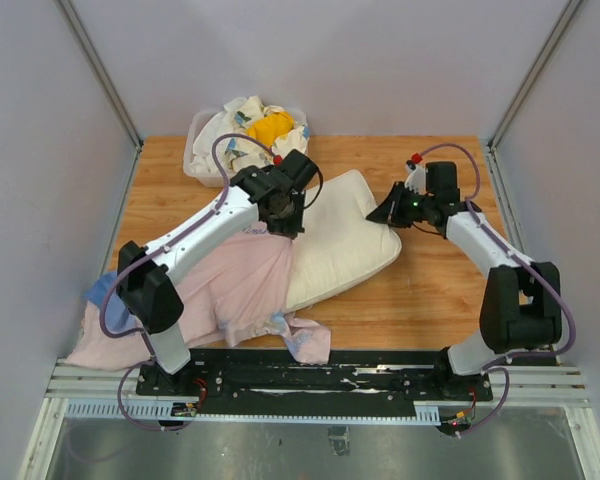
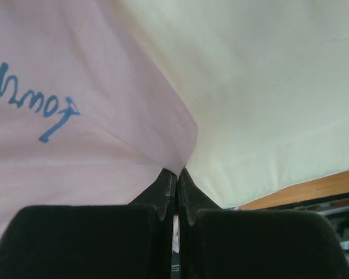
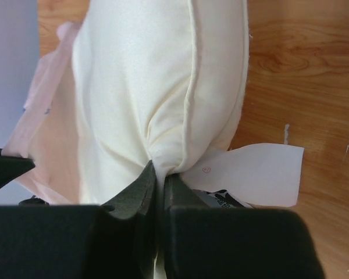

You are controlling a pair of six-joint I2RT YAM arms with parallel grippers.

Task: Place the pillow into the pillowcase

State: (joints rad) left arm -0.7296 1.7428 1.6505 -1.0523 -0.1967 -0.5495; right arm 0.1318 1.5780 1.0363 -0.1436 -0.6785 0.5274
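The cream-white pillow (image 1: 342, 240) lies across the table's middle, its left end inside the pale pink pillowcase (image 1: 230, 285). My left gripper (image 1: 283, 212) is shut on the pillowcase's open edge where it laps over the pillow; in the left wrist view the pink cloth (image 2: 75, 116) runs into the shut fingertips (image 2: 175, 172) beside the pillow (image 2: 267, 87). My right gripper (image 1: 385, 213) is shut on the pillow's right end; the right wrist view shows the pillow's seam (image 3: 163, 87) pinched between the jaws (image 3: 160, 174), with its white tag (image 3: 262, 174) beside them.
A clear bin (image 1: 196, 152) of white floral cloths with a yellow cloth (image 1: 270, 128) stands at the back left. The pillowcase's blue side shows at the left table edge (image 1: 100, 290) and near the front rail (image 1: 305, 340). Grey walls close in both sides.
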